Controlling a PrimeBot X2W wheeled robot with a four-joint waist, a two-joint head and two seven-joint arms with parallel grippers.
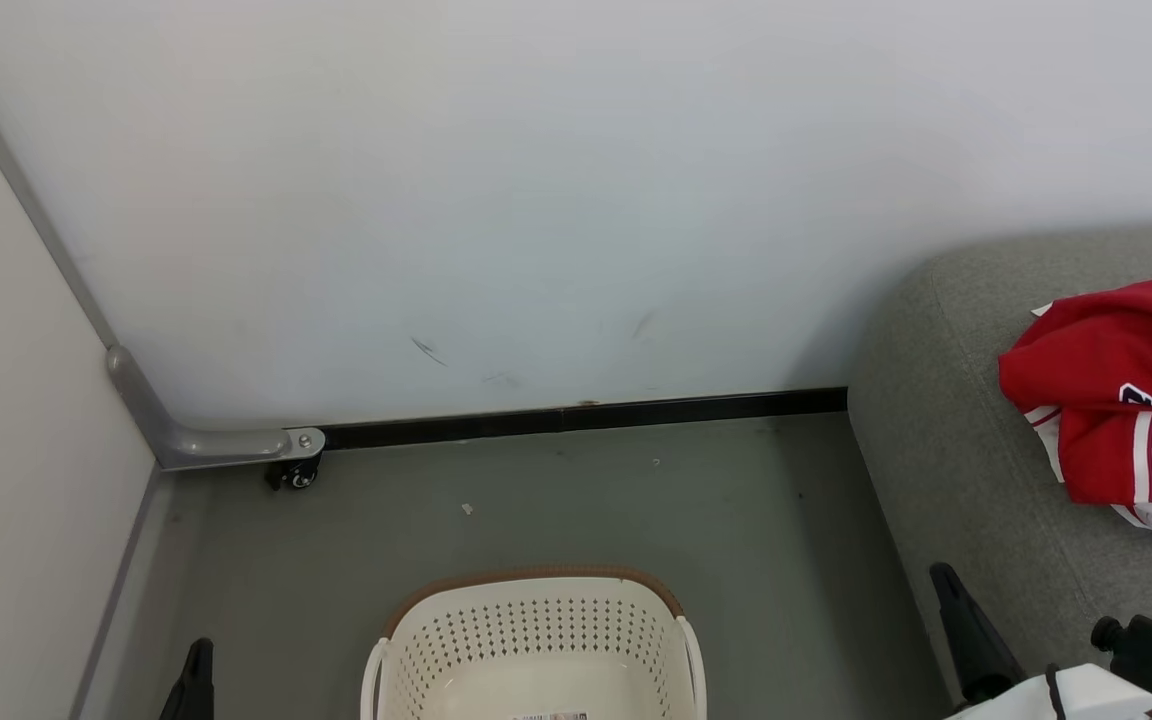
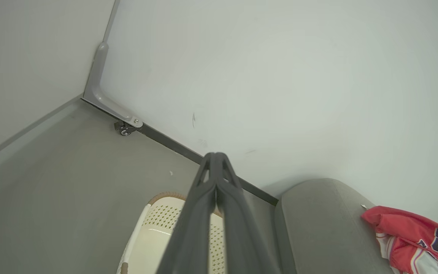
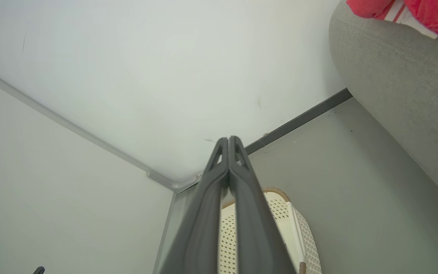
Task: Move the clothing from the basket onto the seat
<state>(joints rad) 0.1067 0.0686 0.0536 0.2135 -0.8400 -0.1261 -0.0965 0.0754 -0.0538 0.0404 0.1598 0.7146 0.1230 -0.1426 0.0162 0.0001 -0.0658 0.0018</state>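
Note:
The cream-white basket [image 1: 536,640] with a brown rim stands on the floor at the bottom centre, its visible floor bare except for a label. The red clothing [image 1: 1126,400] with white trim and dark numerals lies crumpled on the grey seat [image 1: 946,450] at the right. The left wrist view has the clothing [image 2: 413,236] on the seat [image 2: 318,224] and the basket [image 2: 154,236]. My left gripper [image 2: 215,156] is shut with nothing in it, to the left of the basket. My right gripper [image 3: 228,139] is shut and holds nothing; the basket [image 3: 295,236] sits to its left and the seat [image 3: 394,72] to its right.
A white wall [image 1: 536,200] runs behind with a black baseboard [image 1: 586,415]. A grey metal leg with a small castor [image 1: 291,470] stands at the left corner beside a pale panel [image 1: 16,480]. Grey floor [image 1: 556,500] lies between basket and wall.

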